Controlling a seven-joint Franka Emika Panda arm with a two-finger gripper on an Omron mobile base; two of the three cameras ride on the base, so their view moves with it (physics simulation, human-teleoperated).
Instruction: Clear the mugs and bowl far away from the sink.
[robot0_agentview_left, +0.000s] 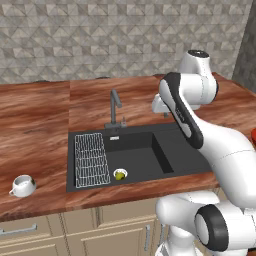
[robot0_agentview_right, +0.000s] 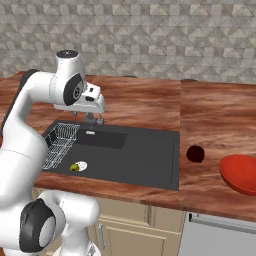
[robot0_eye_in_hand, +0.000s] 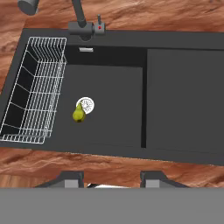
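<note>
A wall of grey faceted stone tiles backs the reddish-brown wood-grain table, with pale cabinet fronts below its front edge. Set into the table is the black rectangular recessed sink, with a white wire grid rack along its left side, a round pale drain in the basin floor and a slim grey faucet rising behind it. A small yellow-green pear lies in the basin, touching the drain. My hand hangs above the near rim of the sink, looking down into it; my two dark fingertips stand apart with nothing between them. The squat glossy white mug with a side handle sits upright on the table to the left of the sink, near the front edge. On the other side, the small dark maroon-red mug stands on the table just right of the sink, and the wide shallow bright red round bowl rests further right, near that mug but apart from it.
</note>
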